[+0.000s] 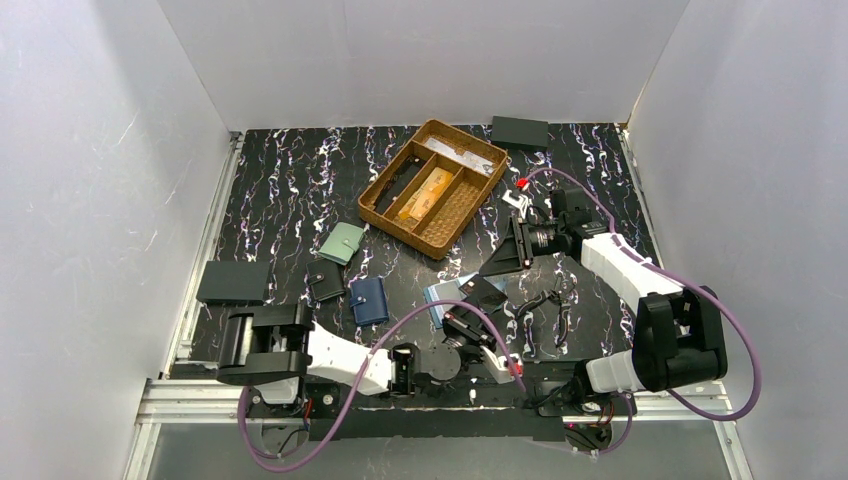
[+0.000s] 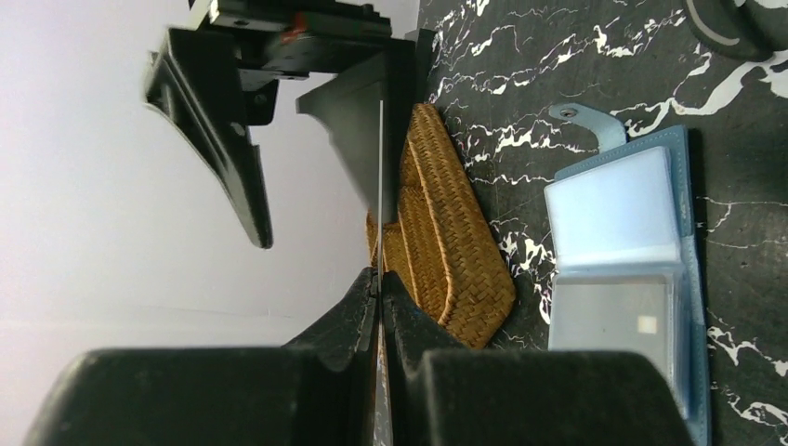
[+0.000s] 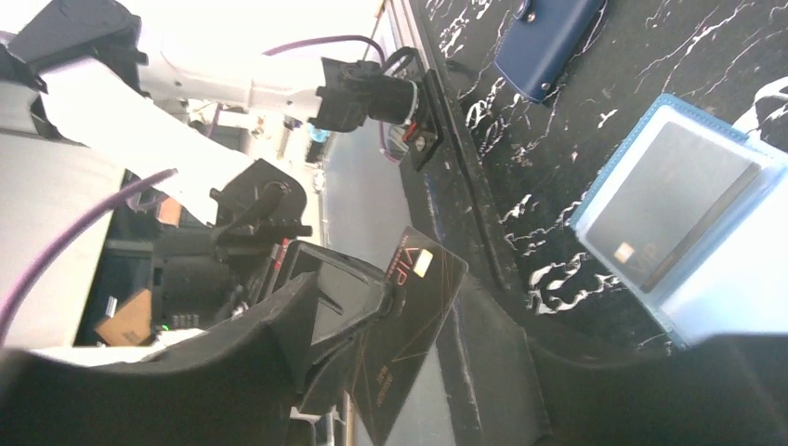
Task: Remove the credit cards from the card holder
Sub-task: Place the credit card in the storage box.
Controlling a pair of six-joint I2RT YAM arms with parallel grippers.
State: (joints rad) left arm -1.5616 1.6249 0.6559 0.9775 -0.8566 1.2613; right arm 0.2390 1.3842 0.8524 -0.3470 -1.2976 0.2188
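– Your left end effector (image 2: 379, 279) is pinched shut on a thin dark card with gold lettering (image 3: 413, 325), lifted clear of the black marbled surface (image 2: 558, 56). At the centre of the left wrist view the card shows only as an edge-on line.

– And the right one?

– Your right end effector (image 2: 314, 218), upper left of that same view, has its jaws apart on either side of the card's free end. One finger lies close against the card face and the other stands well off. Nothing is clamped there yet.

– So it's a hand-over. How should it go?

– I'd judge so. Close your right fingers squarely on the flat faces, on the free half away from the left fingertips. Let the left release only once the right has a firm hold. A card this thin can pivot or slip if you pinch it near a corner.

– Where's the holder?

– The light steel-blue folding card holder (image 2: 618, 232) lies open on the surface at the right of the left wrist view, snap tab towards the top, near the woven brown basket (image 2: 455, 260). One clear pocket shows another dark card (image 3: 664, 200) inside.

– Arm poses?

– In the overhead view your left arm reaches from lower left to the centre, wrist rolled to one side. Your right arm stretches up the right side and bends back towards the centre to meet it.
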